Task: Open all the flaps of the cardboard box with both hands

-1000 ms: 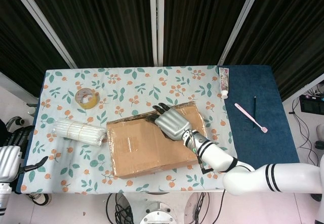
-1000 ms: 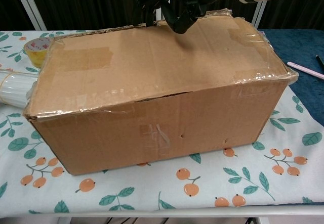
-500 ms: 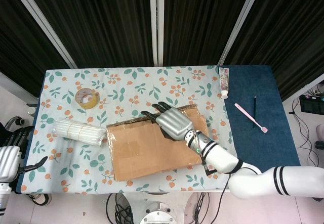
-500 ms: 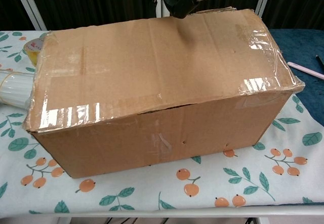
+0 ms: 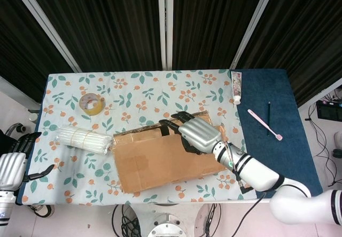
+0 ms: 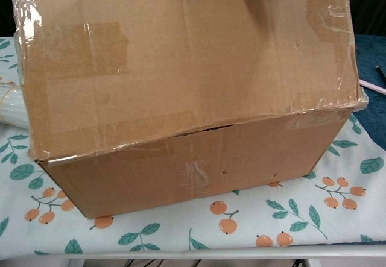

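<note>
Right hand point(image 5: 199, 135) gripped the far edge of the cardboard box point(image 5: 160, 159) flap point(image 6: 181, 62), left hand point(image 5: 13, 165) open off-table, floral tablecloth point(image 5: 133, 95), dark curtains point(image 5: 107, 23) behind.

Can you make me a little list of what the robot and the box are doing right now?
box: cardboard box on the flowery tablecloth
top flap: big flap tilted up
right hand: right hand at the flap's far edge
left hand: left hand off the table's left end, holding nothing
nearby: tape roll, white bundle, toothbrush, toothpaste tube
</note>
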`<state>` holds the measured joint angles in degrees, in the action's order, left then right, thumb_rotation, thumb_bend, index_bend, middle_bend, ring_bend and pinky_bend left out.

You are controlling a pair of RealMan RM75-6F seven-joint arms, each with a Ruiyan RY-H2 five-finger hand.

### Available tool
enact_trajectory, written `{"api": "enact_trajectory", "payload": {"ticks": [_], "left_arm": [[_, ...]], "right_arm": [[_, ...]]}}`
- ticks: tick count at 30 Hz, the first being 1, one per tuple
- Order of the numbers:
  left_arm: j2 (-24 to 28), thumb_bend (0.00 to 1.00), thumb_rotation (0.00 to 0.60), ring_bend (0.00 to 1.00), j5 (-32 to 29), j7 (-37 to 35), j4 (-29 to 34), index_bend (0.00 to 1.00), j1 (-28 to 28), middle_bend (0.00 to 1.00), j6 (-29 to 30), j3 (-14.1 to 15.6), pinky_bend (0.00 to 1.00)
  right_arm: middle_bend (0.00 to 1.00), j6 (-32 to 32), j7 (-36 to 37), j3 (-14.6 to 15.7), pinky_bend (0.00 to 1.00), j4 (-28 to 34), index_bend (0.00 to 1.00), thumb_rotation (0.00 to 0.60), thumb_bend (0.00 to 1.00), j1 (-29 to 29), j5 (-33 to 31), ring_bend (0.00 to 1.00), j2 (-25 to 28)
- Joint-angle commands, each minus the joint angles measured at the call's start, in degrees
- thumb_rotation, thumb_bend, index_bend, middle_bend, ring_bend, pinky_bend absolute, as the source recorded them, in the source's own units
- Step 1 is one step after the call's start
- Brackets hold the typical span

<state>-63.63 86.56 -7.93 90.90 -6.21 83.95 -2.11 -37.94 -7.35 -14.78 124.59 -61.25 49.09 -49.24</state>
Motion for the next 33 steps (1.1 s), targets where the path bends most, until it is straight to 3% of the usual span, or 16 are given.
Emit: {"api": "enact_trajectory", "payload": {"ticks": [1,7,12,22,27,33], "left_arm": [[0.1,0.16,0.445,0.09,0.2,0.5,0.5,0.10,-0.1,0.12,0.0,0.0,0.20],[0.6,0.16,0.445,0.09,0.4,2.0,1.9,0.10,-0.2,0.12,0.0,0.1,0.21],[1.0,0.16,0.442,0.09,0.4,2.8,2.8,0.10,-0.3,0.12,-0.1,0.0,0.21],[1.2,0.16,0.444,0.09,0.8,4.4,4.4,0.10,-0.8,0.12,-0.5,0.1,0.21],[1.5,0.16,0.442,0.09,1.1,4.9,5.1,0.10,-0.8,0.12,-0.4,0.1,0.21],[1.8,0.16,0.440,0.09,1.5,5.1,5.6,0.10,-0.7,0.12,-0.1,0.4,0.21]], "right_arm": [[0.54,1.2,4.5,-1.6,0.00,3.1,0.00,0.600,1.00,3.6,5.1,0.07,3.8],[0.54,-1.5,11.6,-2.7,0.00,7.5,0.00,0.600,1.00,11.5,18.2,0.07,9.2],[0.54,-6.0,17.2,-1.6,0.00,9.9,0.00,0.600,1.00,18.7,31.2,0.06,14.2],[0.52,-18.5,32.3,6.3,0.00,8.7,0.00,0.600,0.98,30.7,58.2,0.06,24.1],[0.53,-26.5,39.0,9.2,0.00,4.9,0.00,0.600,0.98,34.4,65.5,0.08,27.0],[0.50,-36.1,37.8,7.8,0.00,1.2,0.00,0.600,0.98,36.9,62.6,0.08,24.9]]}}
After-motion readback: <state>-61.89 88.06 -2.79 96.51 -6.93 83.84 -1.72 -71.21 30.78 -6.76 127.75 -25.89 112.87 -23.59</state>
